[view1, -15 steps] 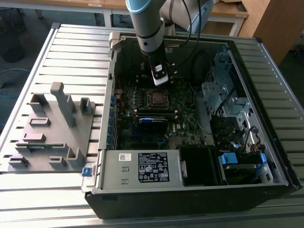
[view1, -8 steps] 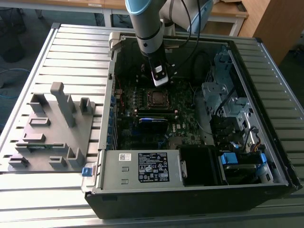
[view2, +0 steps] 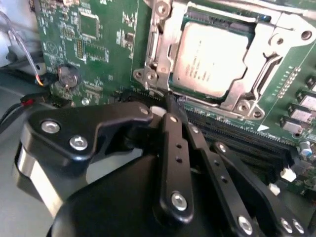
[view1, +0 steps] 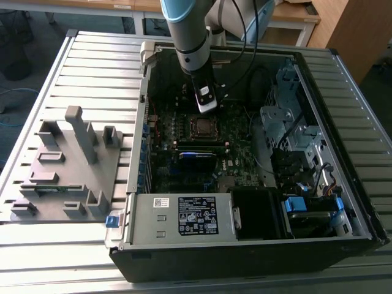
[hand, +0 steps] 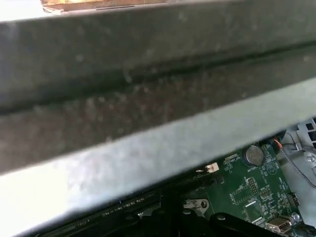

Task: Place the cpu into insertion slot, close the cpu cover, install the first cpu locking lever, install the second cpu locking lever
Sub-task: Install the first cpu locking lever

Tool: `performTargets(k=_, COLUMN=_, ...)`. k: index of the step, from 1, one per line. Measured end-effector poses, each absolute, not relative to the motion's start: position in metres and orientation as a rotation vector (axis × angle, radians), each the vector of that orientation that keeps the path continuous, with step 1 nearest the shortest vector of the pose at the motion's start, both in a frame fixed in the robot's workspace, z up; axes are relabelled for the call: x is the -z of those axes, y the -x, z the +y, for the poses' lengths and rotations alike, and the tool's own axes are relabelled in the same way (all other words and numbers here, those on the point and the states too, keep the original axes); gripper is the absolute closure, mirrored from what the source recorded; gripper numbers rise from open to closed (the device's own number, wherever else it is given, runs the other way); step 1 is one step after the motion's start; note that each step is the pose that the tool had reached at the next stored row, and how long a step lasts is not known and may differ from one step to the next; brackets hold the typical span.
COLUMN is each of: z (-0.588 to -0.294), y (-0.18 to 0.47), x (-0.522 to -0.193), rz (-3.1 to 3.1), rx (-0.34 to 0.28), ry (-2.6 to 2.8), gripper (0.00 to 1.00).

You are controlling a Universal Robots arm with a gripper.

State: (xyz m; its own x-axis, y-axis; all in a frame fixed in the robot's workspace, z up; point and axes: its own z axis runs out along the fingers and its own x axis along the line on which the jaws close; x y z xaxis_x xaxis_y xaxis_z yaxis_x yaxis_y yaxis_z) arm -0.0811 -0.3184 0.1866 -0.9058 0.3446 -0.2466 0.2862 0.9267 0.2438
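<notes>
- the cpu (view2: 210, 59) was already sitting flat in the insertion slot (view2: 232, 96), silver top up, square so no real long axis
- the cpu cover (view2: 276, 47) looked folded down around it; couldn't tell whether the levers were latched
- gripper (view2: 170, 106) had its fingers pinched shut on nothing, tips right at the socket's edge, near the memory slots (view2: 237, 140)
</notes>
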Motion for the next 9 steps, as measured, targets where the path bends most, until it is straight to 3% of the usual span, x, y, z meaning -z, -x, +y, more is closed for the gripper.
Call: performTargets(k=9, z=-0.3183, y=0.0804, x=-0.1877, rz=2.798, rx=-0.309, ry=-0.471, gripper=0.90)
